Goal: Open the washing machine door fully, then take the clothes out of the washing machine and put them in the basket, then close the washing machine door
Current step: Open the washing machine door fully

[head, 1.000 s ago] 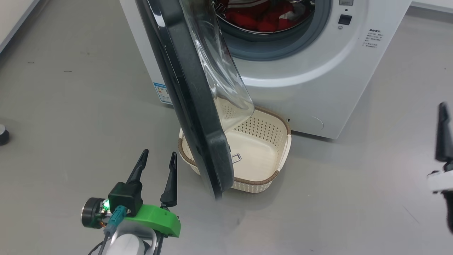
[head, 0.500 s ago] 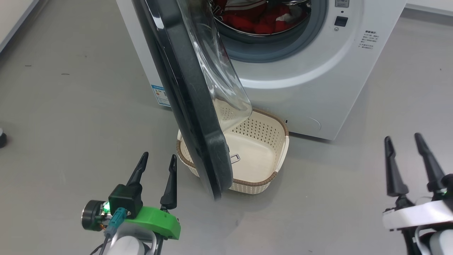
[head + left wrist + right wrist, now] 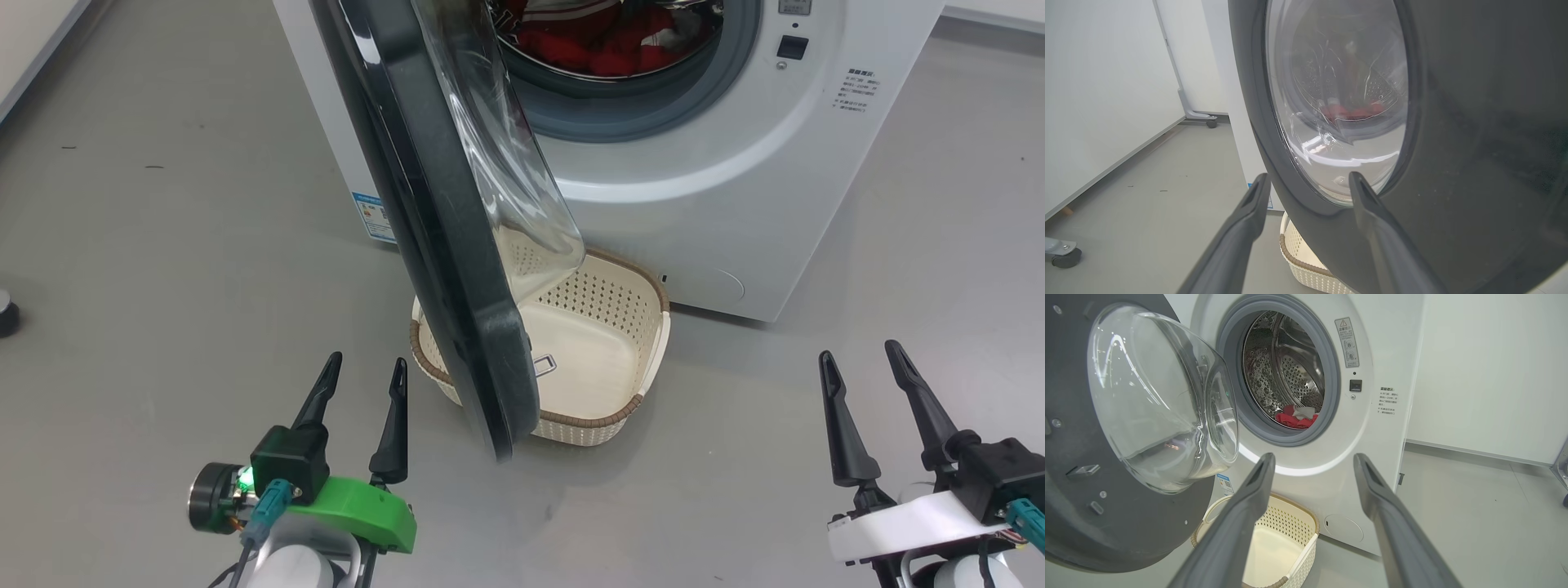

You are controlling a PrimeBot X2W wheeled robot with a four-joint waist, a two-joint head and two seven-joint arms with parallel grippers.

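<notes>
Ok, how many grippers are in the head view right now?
2. The left gripper sits lower left, beside the door's bottom edge; the right gripper lower right, over floor. Both open, empty.

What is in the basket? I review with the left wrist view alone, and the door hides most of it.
Observer: No clothes. The head view shows the basket holding none.
Operator: Is the drum mouth clear?
Observer: Yes. In the right wrist view the washing machine door stands swung aside, and red clothes lie low in the drum.
Operator: And the right gripper?
Observer: The right gripper is open, holding nothing, above the floor right of the basket.
</notes>
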